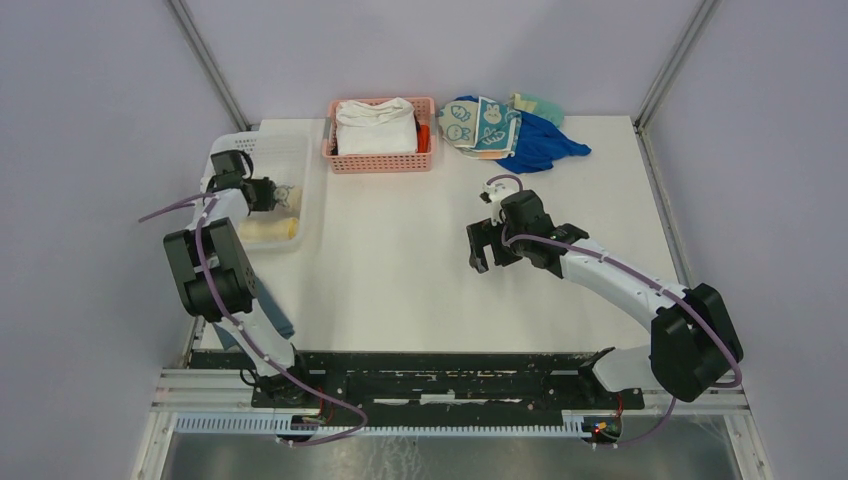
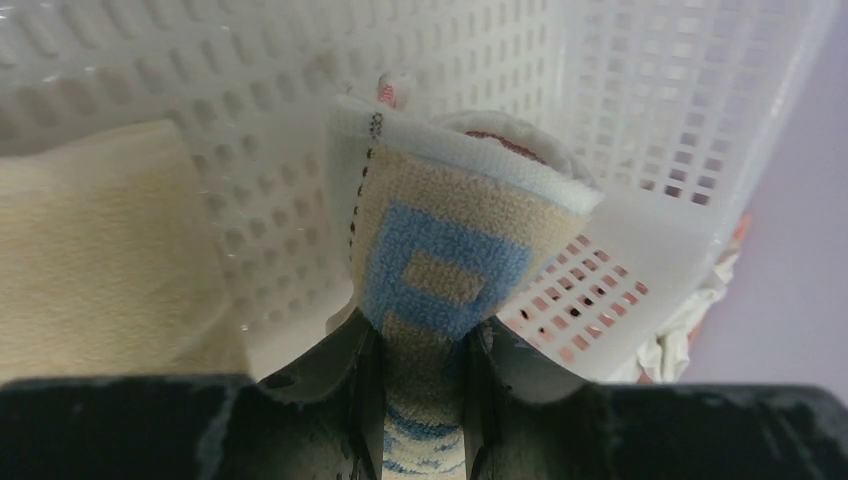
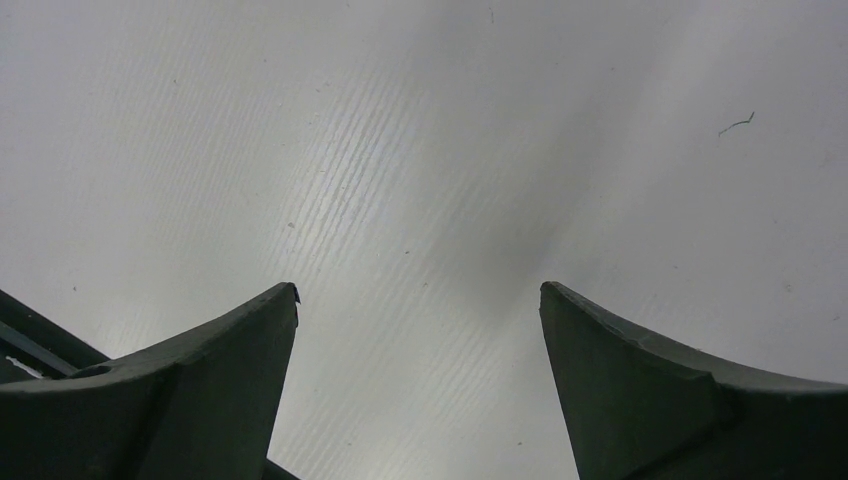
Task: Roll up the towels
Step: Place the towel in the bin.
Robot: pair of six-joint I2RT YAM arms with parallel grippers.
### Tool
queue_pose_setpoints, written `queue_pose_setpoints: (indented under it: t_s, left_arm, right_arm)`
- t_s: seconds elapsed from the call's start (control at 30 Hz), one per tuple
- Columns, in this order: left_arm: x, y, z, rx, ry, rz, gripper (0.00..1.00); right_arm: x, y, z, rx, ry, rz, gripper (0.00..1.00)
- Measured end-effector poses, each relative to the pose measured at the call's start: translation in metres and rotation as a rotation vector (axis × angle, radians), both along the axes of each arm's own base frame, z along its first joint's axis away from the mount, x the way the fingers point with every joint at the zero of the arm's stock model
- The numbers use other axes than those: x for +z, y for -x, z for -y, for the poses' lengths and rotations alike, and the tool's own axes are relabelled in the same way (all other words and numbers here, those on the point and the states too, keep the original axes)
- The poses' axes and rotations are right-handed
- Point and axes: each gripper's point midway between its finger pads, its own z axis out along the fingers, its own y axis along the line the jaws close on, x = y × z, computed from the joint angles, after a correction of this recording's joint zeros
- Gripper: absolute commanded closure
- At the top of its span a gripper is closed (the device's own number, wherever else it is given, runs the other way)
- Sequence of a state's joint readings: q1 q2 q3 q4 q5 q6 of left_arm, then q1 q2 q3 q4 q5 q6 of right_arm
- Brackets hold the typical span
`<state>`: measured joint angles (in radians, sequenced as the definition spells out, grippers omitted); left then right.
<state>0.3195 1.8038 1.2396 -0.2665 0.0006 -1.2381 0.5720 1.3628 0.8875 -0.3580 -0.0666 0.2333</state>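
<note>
At ten o'clock my left tool (image 2: 420, 345) is clenched on the rolled lettered towel (image 2: 445, 265) inside the white basket (image 2: 650, 120), beside the yellow roll (image 2: 90, 260). I judge this the stowing step, so release comes next. My right tool (image 1: 483, 245), jaws spread and empty, hangs over the worktop (image 1: 400, 270); the rabbit-face towel (image 1: 478, 125) waits at one o'clock.

Bare table (image 1: 400, 270) is presented around the spread right gripper (image 1: 480, 247). The far edge is blocked by a pink basket (image 1: 380, 165) and cloth pile (image 1: 540, 148). The white basket (image 1: 292, 158) is crowded by a yellow towel (image 1: 268, 230) and the lettered towel (image 2: 440, 270) clamped by the left gripper (image 2: 420, 350).
</note>
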Motion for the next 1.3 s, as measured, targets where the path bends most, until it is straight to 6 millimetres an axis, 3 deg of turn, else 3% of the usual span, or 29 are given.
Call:
queue_pose_setpoints:
  t_s: [0.27, 0.53, 0.87, 1.3]
  left_arm:
    - [-0.039, 0.037, -0.009, 0.067, -0.025, -0.146, 0.83]
    - [-0.045, 0.065, -0.017, 0.121, -0.071, -0.236, 0.72]
    - [-0.055, 0.064, -0.018, 0.123, -0.056, -0.285, 0.43]
    - [-0.048, 0.061, -0.018, 0.107, -0.043, -0.342, 0.38]
  right_arm:
    - [-0.001, 0.0, 0.001, -0.004, 0.006, 0.002, 0.02]
    - [-0.001, -0.001, 0.003, -0.011, 0.012, 0.006, 0.02]
    - [-0.004, 0.001, 0.006, -0.015, 0.017, 0.007, 0.02]
    - [0.003, 0.0, 0.008, -0.023, 0.015, 0.031, 0.01]
